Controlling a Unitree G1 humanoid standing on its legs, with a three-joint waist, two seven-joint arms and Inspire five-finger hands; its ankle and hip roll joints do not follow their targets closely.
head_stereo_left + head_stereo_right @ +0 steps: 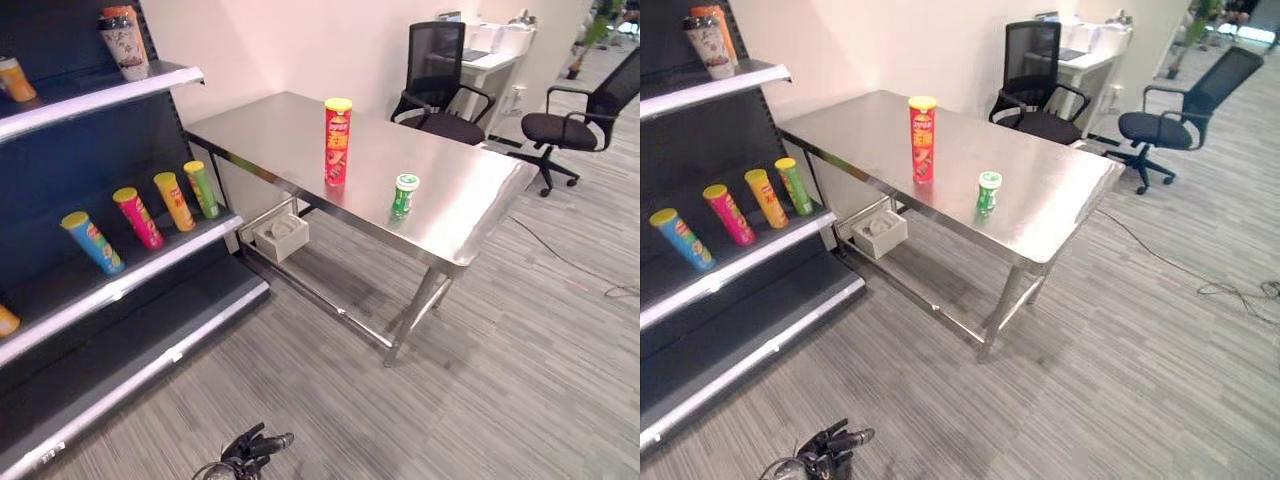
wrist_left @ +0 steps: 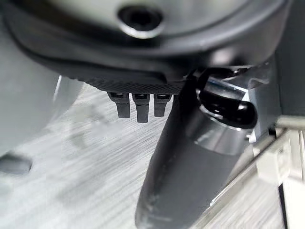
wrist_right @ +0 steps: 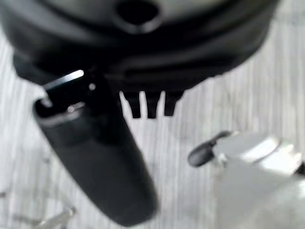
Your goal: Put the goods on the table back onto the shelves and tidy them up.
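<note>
Left eye view
Table: a steel table (image 1: 300,130) stands on the striped grey carpet beside a dark shelf unit (image 1: 60,230).
Goods on the table: a tall red can with a yellow lid (image 1: 337,141) stands upright near the middle; a short green can with a white lid (image 1: 404,195) stands upright closer to the table's front edge, apart from the red one.
Middle shelf: four tubes stand upright in a row — blue tube (image 1: 93,242), pink tube (image 1: 138,216), orange tube (image 1: 175,200), green tube (image 1: 201,188).
Top shelf: a printed cup (image 1: 124,42) stands at the shelf end, an orange can (image 1: 15,79) further along.
Under the table: a white box (image 1: 281,235) sits on the lower rail.
Behind: two black office chairs (image 1: 445,85) and a white desk (image 1: 495,50).
Left hand: the left hand (image 1: 252,452) shows at the bottom edge, low over the carpet, well apart from the table.

Right eye view
Same layout: both cans upright on the table, the row of tubes on the middle shelf, the hand at the bottom edge holding nothing.

Left wrist view
Left hand: fingers (image 2: 137,106) hang straight down over the carpet, thumb extended — relaxed, empty.

Right wrist view
Right hand: the right hand (image 3: 143,62) hangs over the carpet, fingers (image 3: 151,107) straight, thumb out — relaxed, empty.
</note>
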